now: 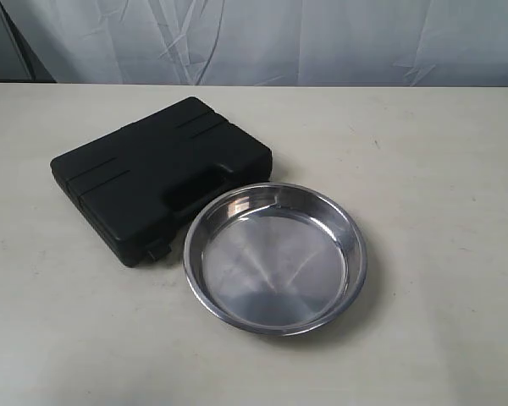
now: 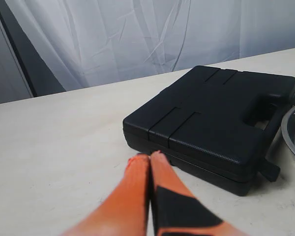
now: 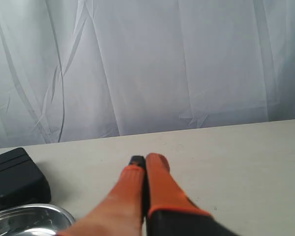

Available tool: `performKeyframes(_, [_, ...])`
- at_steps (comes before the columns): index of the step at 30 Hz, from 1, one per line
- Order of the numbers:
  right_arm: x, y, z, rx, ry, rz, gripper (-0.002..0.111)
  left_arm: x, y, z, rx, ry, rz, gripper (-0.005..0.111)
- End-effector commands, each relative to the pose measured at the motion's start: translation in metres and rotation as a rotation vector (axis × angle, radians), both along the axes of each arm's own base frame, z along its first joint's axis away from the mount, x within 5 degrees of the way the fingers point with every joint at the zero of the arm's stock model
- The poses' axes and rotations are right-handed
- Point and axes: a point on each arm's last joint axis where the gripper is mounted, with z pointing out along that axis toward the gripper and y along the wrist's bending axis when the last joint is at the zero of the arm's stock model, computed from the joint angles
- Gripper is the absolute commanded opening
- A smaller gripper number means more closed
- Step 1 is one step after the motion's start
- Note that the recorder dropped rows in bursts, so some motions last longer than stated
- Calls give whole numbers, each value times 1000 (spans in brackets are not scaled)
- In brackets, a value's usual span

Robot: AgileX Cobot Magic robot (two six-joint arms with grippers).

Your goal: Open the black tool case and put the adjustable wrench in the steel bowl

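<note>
Nothing of the job is showing as done yet: the case (image 1: 161, 178) is lying shut and flat on the tabletop (image 1: 423, 169), left of centre. The bowl (image 1: 275, 271) is sitting empty at its near right, rim touching it or nearly so, and no wrench is showing, so I am judging it to be inside, with opening, picking and dropping all left. The case's long axis is running from near left to far right, handle edge facing the bowl. The left gripper (image 2: 150, 156) and right gripper (image 3: 146, 160) are hovering clear, jaws pressed together on nothing.
</note>
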Motion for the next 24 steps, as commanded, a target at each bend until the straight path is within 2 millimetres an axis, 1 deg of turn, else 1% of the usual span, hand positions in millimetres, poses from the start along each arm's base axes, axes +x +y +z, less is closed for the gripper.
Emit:
performKeyframes(1, [0, 0, 1, -10, -15, -6, -1, 0, 0, 2, -5, -13, 2, 0])
performKeyframes(12, [0, 0, 1, -10, -15, -6, -1, 0, 0, 2, -5, -13, 2, 0])
performKeyframes(14, [0, 0, 2, 24, -28, -5, -1, 0, 0, 2, -5, -13, 2, 0])
performKeyframes(16, [-1, -1, 8, 92, -85, -11, -1, 0, 0, 2, -5, -13, 2, 0])
performKeyframes(17, [-1, -2, 11, 136, -118, -15, -1, 0, 0, 2, -5, -13, 2, 0])
performKeyframes(18, [-1, -4, 14, 220, -153, -21, -1, 0, 0, 2, -5, -13, 2, 0])
performKeyframes(19, [-2, -5, 17, 328, -181, -28, -1, 0, 0, 2, -5, -13, 2, 0])
performKeyframes(22, [-3, -12, 20, 738, -210, -42, -1, 0, 0, 2, -5, -13, 2, 0])
performKeyframes(23, [-3, -14, 21, 841, -222, -42, -1, 0, 0, 2, -5, -13, 2, 0])
performKeyframes(24, [-3, -14, 22, 870, -224, -35, -1, 0, 0, 2, -5, -13, 2, 0])
